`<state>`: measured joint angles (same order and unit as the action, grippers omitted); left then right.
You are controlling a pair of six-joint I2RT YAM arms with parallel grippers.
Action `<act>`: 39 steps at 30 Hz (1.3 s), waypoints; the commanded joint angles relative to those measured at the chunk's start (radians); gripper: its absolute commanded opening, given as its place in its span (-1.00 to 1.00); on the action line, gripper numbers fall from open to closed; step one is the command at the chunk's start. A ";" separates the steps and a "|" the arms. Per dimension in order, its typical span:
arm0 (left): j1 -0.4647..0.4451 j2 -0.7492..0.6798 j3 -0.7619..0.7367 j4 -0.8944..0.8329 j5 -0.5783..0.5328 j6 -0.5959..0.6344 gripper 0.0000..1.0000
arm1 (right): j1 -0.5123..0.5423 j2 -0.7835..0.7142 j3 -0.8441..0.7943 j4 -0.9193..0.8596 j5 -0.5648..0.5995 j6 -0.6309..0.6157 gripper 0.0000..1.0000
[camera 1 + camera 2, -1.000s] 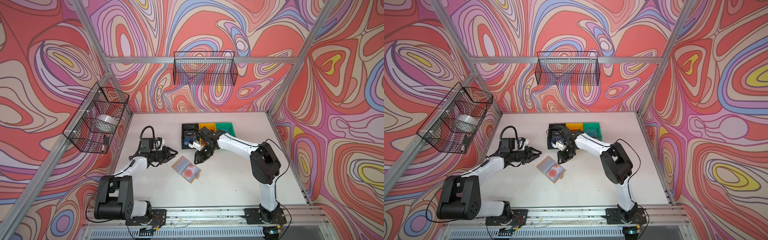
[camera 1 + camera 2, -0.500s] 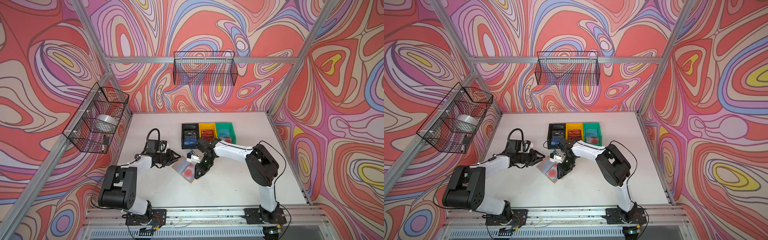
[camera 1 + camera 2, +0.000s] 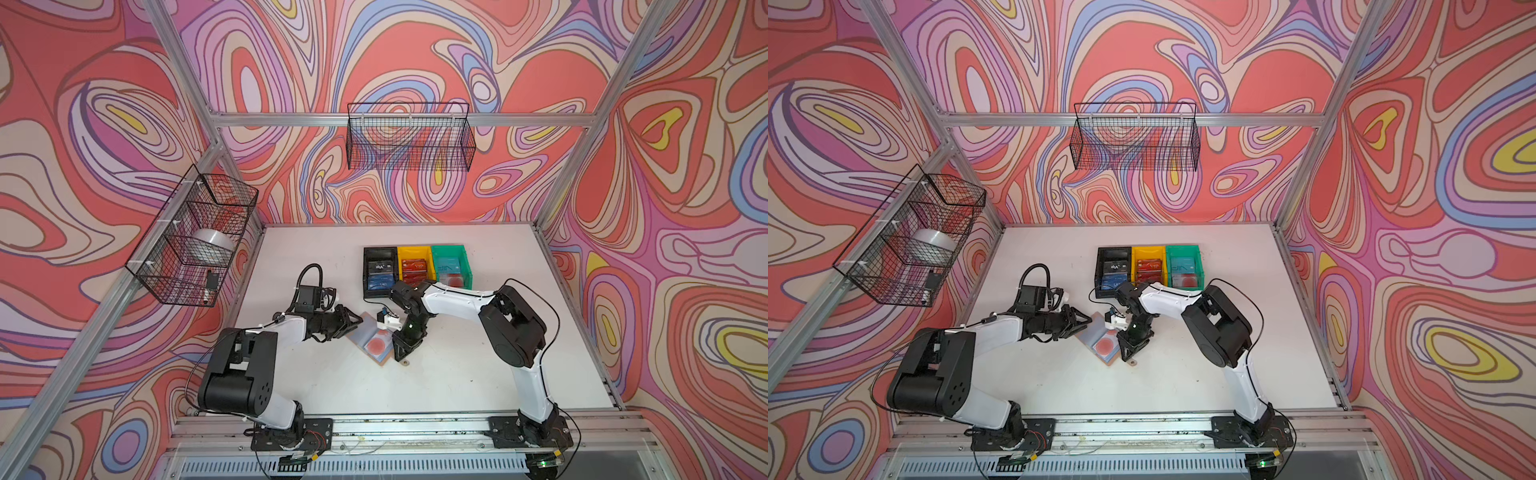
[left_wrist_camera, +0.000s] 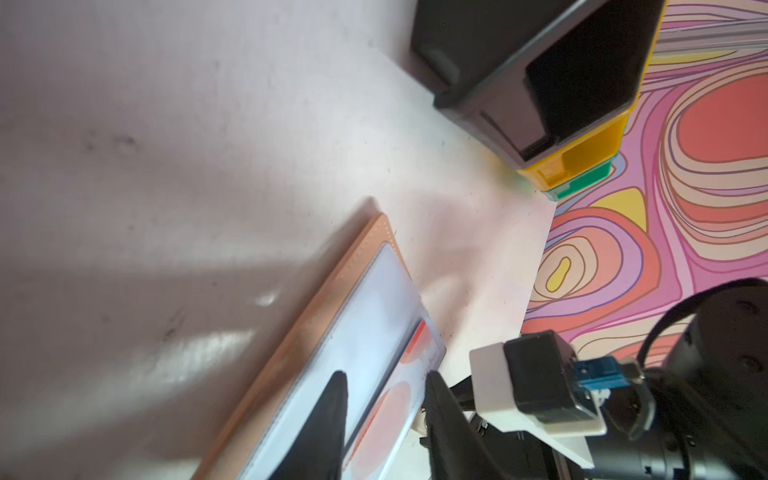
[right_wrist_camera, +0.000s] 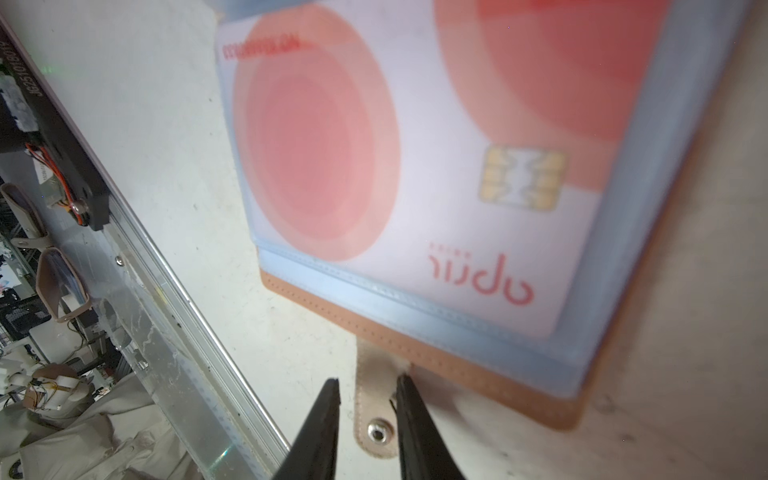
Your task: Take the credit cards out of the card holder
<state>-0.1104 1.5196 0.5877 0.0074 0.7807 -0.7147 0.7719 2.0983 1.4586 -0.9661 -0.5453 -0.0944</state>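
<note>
The tan card holder [image 3: 373, 341] [image 3: 1103, 344] lies open on the white table, its bluish sleeves facing up. A pale credit card with red circles [image 5: 415, 166] [image 4: 386, 419] sits inside one of the sleeves. My left gripper [image 3: 355, 322] [image 4: 384, 399] is open at the holder's left edge, one finger [image 4: 328, 424] over the sleeve and the other past the page's edge. My right gripper [image 3: 401, 355] [image 5: 365, 395] is open at the holder's near right edge, its fingers on either side of the snap tab [image 5: 376, 415], one of them against the tab's edge.
Behind the holder stand a black bin [image 3: 365, 274] with blue cards, a yellow bin [image 3: 414, 249] with red VIP cards and a green bin [image 3: 467, 266] with a pale card. Wire baskets [image 3: 195, 237] [image 3: 409, 139] hang on the walls. The metal rail [image 5: 166, 332] runs along the table's front.
My right gripper has come from the black bin down to the holder's snap tab. My left gripper has come down to the holder's left edge.
</note>
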 commanded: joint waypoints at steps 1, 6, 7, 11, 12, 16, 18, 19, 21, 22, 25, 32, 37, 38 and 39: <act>-0.002 -0.010 -0.027 0.029 -0.012 -0.009 -0.30 | -0.028 0.049 0.009 0.032 0.165 0.024 -0.43; -0.002 -0.014 -0.049 0.047 -0.014 -0.018 -0.31 | -0.058 0.055 0.062 0.038 0.198 0.023 -0.43; -0.002 -0.013 -0.052 0.053 -0.014 -0.024 -0.31 | -0.059 0.063 0.077 0.032 0.200 0.017 -0.43; -0.002 -0.023 -0.062 0.069 -0.013 -0.037 -0.31 | -0.059 0.094 0.137 0.006 0.204 -0.003 -0.43; -0.002 -0.027 -0.063 0.071 -0.016 -0.037 -0.31 | -0.059 0.098 0.146 0.003 0.204 -0.005 -0.44; -0.002 -0.032 -0.063 0.064 -0.015 -0.035 -0.31 | -0.059 0.097 0.149 0.009 0.185 -0.010 -0.44; -0.002 -0.035 -0.104 0.078 -0.014 -0.043 -0.31 | -0.059 0.102 0.155 0.012 0.182 -0.011 -0.44; -0.002 -0.035 -0.109 0.084 -0.013 -0.046 -0.30 | -0.059 0.106 0.160 0.013 0.180 -0.010 -0.44; -0.002 -0.033 -0.118 0.098 -0.007 -0.052 -0.31 | -0.059 0.121 0.179 0.010 0.180 -0.009 -0.43; -0.002 -0.034 -0.124 0.105 -0.005 -0.057 -0.31 | -0.059 0.127 0.186 0.013 0.184 -0.007 -0.43; -0.002 -0.038 -0.147 0.136 0.001 -0.074 -0.31 | -0.059 0.148 0.223 0.014 0.195 -0.005 -0.43; -0.003 -0.056 -0.169 0.154 0.006 -0.078 -0.31 | -0.060 0.200 0.316 -0.010 0.254 -0.029 -0.41; -0.003 -0.048 -0.170 0.197 0.027 -0.104 -0.31 | -0.060 0.196 0.350 -0.022 0.286 -0.051 -0.41; -0.003 -0.053 -0.169 0.198 0.028 -0.109 -0.32 | -0.060 0.181 0.349 -0.019 0.290 -0.053 -0.41; -0.003 -0.062 -0.169 0.196 0.029 -0.112 -0.32 | -0.060 0.162 0.343 -0.013 0.299 -0.050 -0.41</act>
<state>-0.1104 1.4734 0.4309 0.1764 0.8009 -0.8024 0.7132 2.2601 1.7916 -0.9821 -0.3073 -0.1215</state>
